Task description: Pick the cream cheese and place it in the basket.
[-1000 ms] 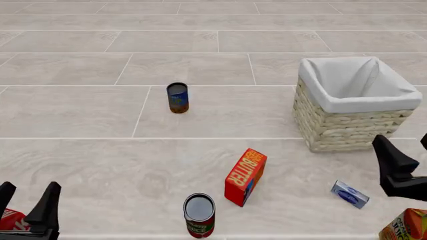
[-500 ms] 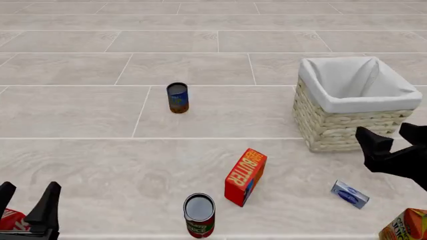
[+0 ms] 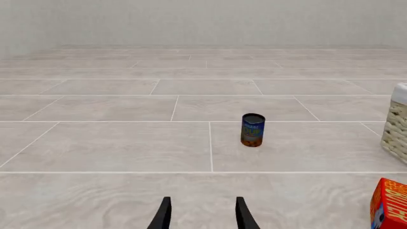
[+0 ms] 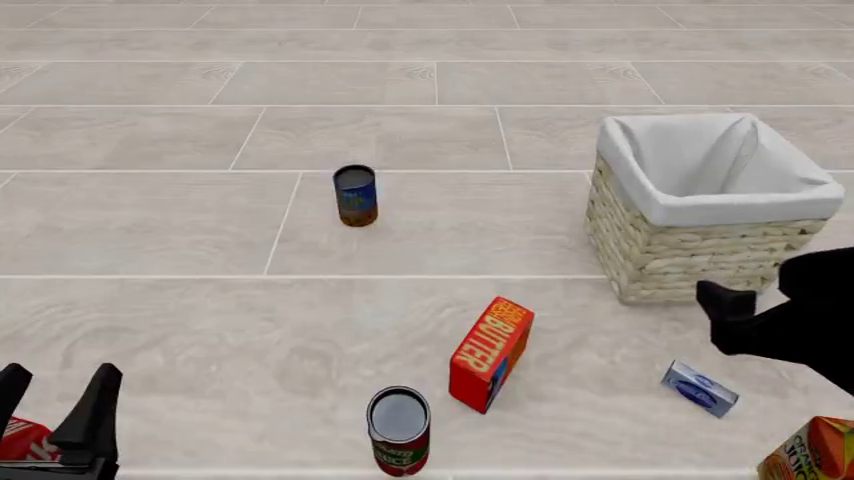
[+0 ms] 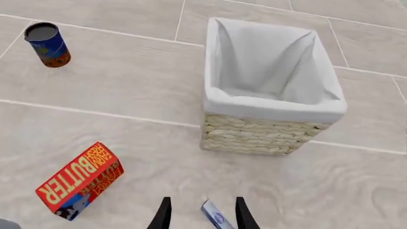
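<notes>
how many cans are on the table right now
2. One blue can stands far back at the left of centre; one red can stands near the front edge, left of the butter box. None seem hidden.

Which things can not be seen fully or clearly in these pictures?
- Cream cheese: right wrist view, cut by the edge; its label is too small in the front view.
- Orange carton: front view, cut by the corner.
- Butter box: left wrist view, cut by the edge.
- Right gripper: front view, cut by the right edge.

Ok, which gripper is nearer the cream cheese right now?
Right. The right gripper hangs high above the cream cheese, its open fingers framing the box in the wrist view. The left gripper sits far across the table at the near-left corner.
</notes>
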Motion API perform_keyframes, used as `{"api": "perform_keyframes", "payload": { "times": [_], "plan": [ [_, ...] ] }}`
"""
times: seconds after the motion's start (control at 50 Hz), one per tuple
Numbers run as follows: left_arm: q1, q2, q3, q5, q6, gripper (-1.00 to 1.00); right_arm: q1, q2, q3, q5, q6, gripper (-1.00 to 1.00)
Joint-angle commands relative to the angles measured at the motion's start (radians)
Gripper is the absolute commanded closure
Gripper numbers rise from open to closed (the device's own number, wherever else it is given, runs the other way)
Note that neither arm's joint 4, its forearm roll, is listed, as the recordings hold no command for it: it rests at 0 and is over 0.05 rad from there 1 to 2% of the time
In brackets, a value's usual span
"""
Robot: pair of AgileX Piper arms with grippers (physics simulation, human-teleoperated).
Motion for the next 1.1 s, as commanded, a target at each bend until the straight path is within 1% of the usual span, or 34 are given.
{"api": "perform_keyframes", "payload": {
  "times": [0.02,0.1,0.18,0.34,0.42,0.52,0.6,0.62,0.76,0.82,1.02,1.06,1.1],
  "plan": [
    [0.000,0.000,0.000,0.000,0.000,-1.00,-0.015,0.047,-0.016,0.033,-0.045,-1.00],
    [0.000,0.000,0.000,0.000,0.000,-1.00,-0.018,0.064,-0.016,0.032,-0.049,-1.00],
    [0.000,0.000,0.000,0.000,0.000,-1.00,-0.017,0.087,-0.013,0.037,-0.065,-1.00],
    [0.000,0.000,0.000,0.000,0.000,-1.00,-0.032,0.112,-0.034,0.083,-0.116,-1.00],
    [0.000,0.000,0.000,0.000,0.000,-1.00,-0.022,0.126,-0.034,0.094,-0.116,-1.00],
    [0.000,0.000,0.000,0.000,0.000,-1.00,-0.006,0.173,-0.014,0.073,-0.119,-1.00],
    [0.000,0.000,0.000,0.000,0.000,-1.00,-0.009,0.203,-0.026,0.068,-0.118,-1.00],
    [0.000,0.000,0.000,0.000,0.000,-1.00,-0.010,0.212,-0.028,0.071,-0.129,-1.00],
    [0.000,0.000,0.000,0.000,0.000,-1.00,0.002,0.253,-0.048,0.084,-0.141,-1.00],
    [0.000,0.000,0.000,0.000,0.000,-1.00,0.007,0.282,-0.055,0.084,-0.157,-1.00],
    [0.000,0.000,0.000,0.000,0.000,-1.00,0.013,0.341,-0.093,0.133,-0.193,-1.00],
    [0.000,0.000,0.000,0.000,0.000,-1.00,0.017,0.342,-0.096,0.136,-0.192,-1.00],
    [0.000,0.000,0.000,0.000,0.000,-1.00,0.009,0.347,-0.106,0.155,-0.213,-1.00]
  ]
}}
